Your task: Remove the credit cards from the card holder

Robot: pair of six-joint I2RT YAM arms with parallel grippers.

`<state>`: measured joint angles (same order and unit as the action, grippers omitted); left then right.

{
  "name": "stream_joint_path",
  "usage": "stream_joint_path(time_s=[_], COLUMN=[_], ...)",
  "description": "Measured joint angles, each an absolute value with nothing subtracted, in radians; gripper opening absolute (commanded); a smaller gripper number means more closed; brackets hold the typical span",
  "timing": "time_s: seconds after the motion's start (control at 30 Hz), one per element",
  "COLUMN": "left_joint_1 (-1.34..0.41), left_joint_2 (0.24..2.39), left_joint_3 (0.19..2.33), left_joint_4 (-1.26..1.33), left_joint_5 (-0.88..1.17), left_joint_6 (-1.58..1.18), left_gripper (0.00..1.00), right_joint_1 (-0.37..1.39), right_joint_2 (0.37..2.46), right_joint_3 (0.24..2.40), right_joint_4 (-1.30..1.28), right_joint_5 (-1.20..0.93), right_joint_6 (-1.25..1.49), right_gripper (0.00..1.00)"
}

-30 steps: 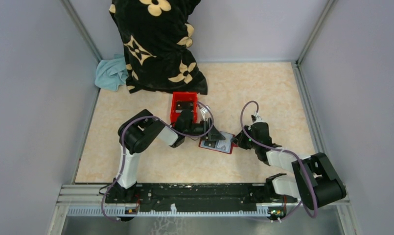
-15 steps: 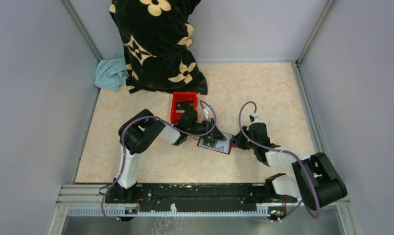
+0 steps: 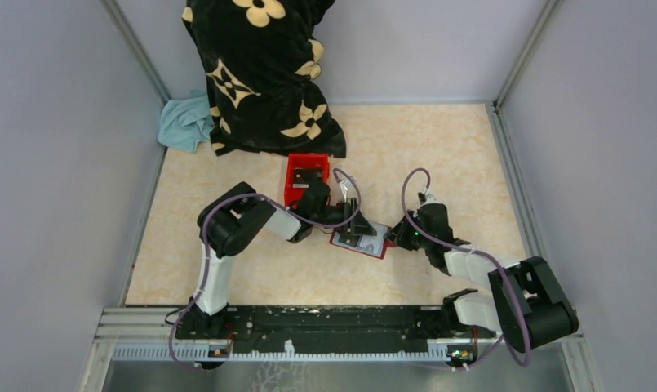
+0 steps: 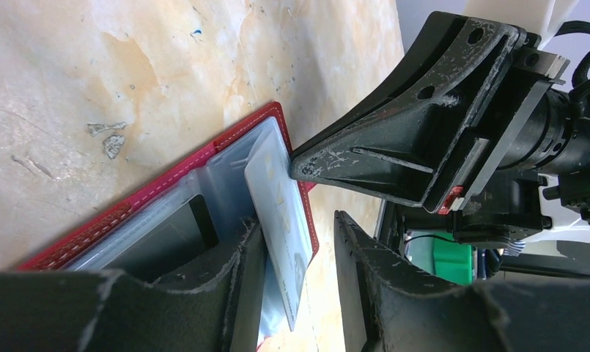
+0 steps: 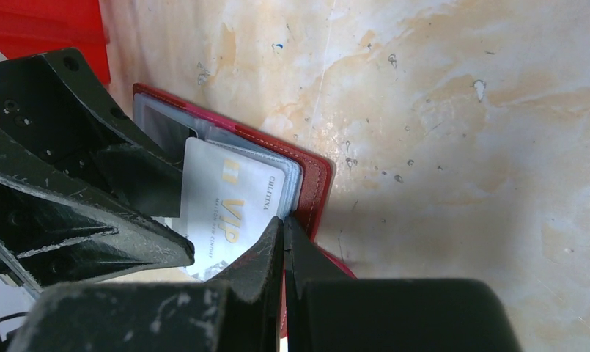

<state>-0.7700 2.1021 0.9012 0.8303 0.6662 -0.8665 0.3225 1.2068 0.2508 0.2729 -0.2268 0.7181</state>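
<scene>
pinch work on the top credit card (image 4: pixel 273 191): it tilts up out of the open card holder (image 3: pixel 379 245), which lies just beside the red box (image 3: pixel 307 156), on its near right. left gripper (image 4: pixel 295 235) straddles the card, fingers narrowed but not clamped. right gripper (image 5: pixel 283 224), fingers shut together, pins the holder's edge farthest from the box. best to clamp squarely, then draw along the sleeve
</scene>
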Motion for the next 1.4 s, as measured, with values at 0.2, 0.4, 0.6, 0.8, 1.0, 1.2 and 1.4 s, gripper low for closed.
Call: stream_joint_path(time_s=[0.2,0.4,0.6,0.8,1.0,1.2,1.4], left_joint_1=[-0.756,-0.738,-0.722,-0.721,-0.721,-0.717,-0.688], left_joint_2=[2.100,2.096,2.095,2.095,2.095,2.099,2.088], left_joint_3=[0.891,0.876,0.865,0.863,0.860,0.860,0.842], left_joint_4=[0.838,0.849,0.846,0.841,0.838,0.846,0.846], left_joint_5=[0.675,0.686,0.686,0.685,0.686,0.698,0.708], left_joint_6=[-0.872,-0.883,-0.888,-0.891,-0.896,-0.902,-0.891], left_gripper=[0.44,0.41,0.25,0.10,0.00,0.00,0.00], right_joint_1=[0.290,0.267,0.261,0.256,0.253,0.252,0.241], right_joint_2=[1.205,1.206,1.206,1.206,1.206,1.206,1.206], right_joint_3=[0.251,0.251,0.251,0.251,0.251,0.251,0.251], right_joint_4=[0.260,0.254,0.253,0.253,0.253,0.253,0.253], right_joint_5=[-0.261,-0.281,-0.287,-0.290,-0.291,-0.292,-0.295], right_joint_6=[0.717,0.715,0.709,0.707,0.706,0.706,0.699], right_gripper=[0.00,0.00,0.00,0.00,0.00,0.00,0.00])
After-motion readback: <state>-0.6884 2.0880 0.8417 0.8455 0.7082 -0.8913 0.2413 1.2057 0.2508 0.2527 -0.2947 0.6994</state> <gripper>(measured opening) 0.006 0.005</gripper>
